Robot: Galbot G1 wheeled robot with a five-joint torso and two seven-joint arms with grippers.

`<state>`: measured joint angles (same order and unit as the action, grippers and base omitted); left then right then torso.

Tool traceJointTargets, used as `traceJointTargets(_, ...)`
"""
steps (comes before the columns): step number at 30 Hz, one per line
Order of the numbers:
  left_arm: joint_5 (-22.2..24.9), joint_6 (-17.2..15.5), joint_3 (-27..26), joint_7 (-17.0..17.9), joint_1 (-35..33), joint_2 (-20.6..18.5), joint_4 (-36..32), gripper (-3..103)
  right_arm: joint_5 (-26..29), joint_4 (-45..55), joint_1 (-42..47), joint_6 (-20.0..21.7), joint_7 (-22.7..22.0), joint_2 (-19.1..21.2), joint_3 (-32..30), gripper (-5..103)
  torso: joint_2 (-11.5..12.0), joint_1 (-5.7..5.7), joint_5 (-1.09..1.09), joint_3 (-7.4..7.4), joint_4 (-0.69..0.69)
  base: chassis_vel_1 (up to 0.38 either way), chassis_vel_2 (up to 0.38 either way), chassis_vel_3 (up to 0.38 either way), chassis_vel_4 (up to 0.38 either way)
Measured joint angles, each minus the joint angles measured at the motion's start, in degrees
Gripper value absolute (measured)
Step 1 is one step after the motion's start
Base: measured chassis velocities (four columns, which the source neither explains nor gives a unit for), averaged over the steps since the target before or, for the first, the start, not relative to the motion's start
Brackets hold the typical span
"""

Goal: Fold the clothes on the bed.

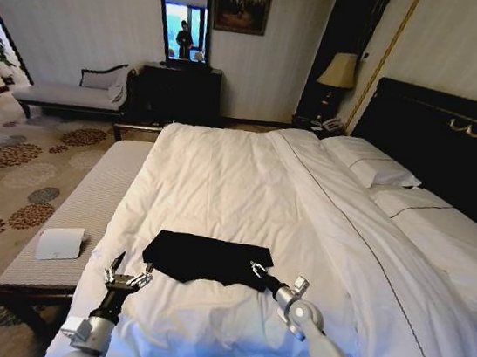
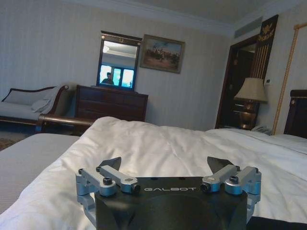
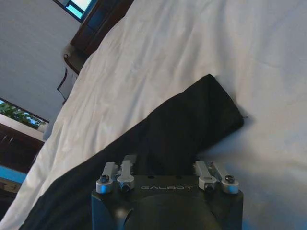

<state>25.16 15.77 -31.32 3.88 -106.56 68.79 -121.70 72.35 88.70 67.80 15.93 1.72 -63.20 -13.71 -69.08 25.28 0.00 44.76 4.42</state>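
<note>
The clothes, a black T-shirt [image 1: 208,259], lie flat in a wide folded shape on the near part of the bed's white duvet [image 1: 221,176]. My left gripper [image 1: 127,275] hovers just left of the shirt, open and holding nothing. In the left wrist view this left gripper [image 2: 165,165] has its fingers [image 2: 111,163] spread wide over the white duvet [image 2: 158,143]. My right gripper [image 1: 255,270] is at the shirt's near right corner. In the right wrist view the right gripper [image 3: 165,160] is pressed against the black shirt [image 3: 182,124], which lies across the duvet [image 3: 192,48].
A pale bench [image 1: 86,202] at the bed's left side carries a white folded item [image 1: 60,243]. Pillows [image 1: 372,163] and a dark headboard [image 1: 454,145] are on the right. A dark dresser with mirror [image 1: 179,91], a chaise [image 1: 69,95] and a lamp [image 1: 339,71] line the far wall.
</note>
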Motion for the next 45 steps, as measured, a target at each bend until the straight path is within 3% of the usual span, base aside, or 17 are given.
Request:
traceJointTargets(3,-0.24,-0.06,0.03,-0.01,0.17,0.08,0.00,100,0.10,-0.01,-0.23,0.00,-0.08,-0.45,-0.02,42,0.00,0.00,0.00,0.00,-0.01,0.000,0.000,0.000,0.000)
traceJointTargets(5,-0.80,-0.01,-0.07,-0.02,0.58,0.17,0.52,101,0.04,0.12,-0.26,0.00,-0.14,-0.86,0.10,30,0.00,0.00,-0.01,0.00,-0.01,0.000,0.000,0.000,0.000)
traceJointTargets(8,-0.90,0.04,-0.12,-0.01,0.92,0.12,0.83,99,-0.08,0.59,-0.08,0.00,-0.22,-1.32,0.18,25,0.00,0.00,0.00,0.00,-0.01,0.000,0.000,0.000,0.000)
traceJointTargets(10,-0.88,0.08,-0.12,-0.01,1.16,0.10,0.93,97,-0.16,0.83,0.08,0.00,-0.32,-1.41,0.18,14,0.00,0.00,0.00,0.00,0.00,0.000,0.000,0.000,0.000)
traceJointTargets(12,-0.88,0.08,-0.12,-0.01,1.21,0.11,0.94,97,-0.17,0.88,0.10,0.00,-0.33,-1.41,0.18,14,0.00,0.00,0.00,0.00,0.00,0.000,0.000,0.000,0.000)
traceJointTargets(13,-0.87,0.11,-0.10,-0.01,1.31,0.21,0.97,97,-0.19,1.10,0.20,0.00,-0.38,-1.32,0.12,5,0.00,0.00,0.00,0.00,0.00,0.000,0.000,0.000,0.000)
traceJointTargets(23,-1.24,0.54,0.23,-0.02,1.55,0.99,1.22,97,-0.18,2.35,0.37,-0.61,-1.06,-0.61,-0.55,4,0.00,0.00,0.01,0.00,-0.01,0.000,0.000,0.000,0.000)
traceJointTargets(32,-2.23,1.80,0.53,-0.36,1.36,2.00,2.09,89,-0.89,5.17,0.60,-1.32,-1.98,1.67,-1.26,4,0.00,0.00,0.02,0.00,-0.02,0.000,0.000,0.000,0.000)
traceJointTargets(41,-0.07,2.59,-1.47,-0.43,1.87,1.64,1.97,89,-2.86,5.63,-0.79,-1.93,-1.24,9.08,-2.86,4,0.00,0.00,0.01,0.00,0.00,0.000,0.000,0.000,0.000)
traceJointTargets(45,0.58,3.39,-1.52,-0.64,1.22,2.11,1.82,89,-7.99,2.27,-3.24,-3.16,1.48,14.82,-1.91,4,0.00,0.00,0.01,0.00,0.00,0.000,0.000,0.000,0.000)
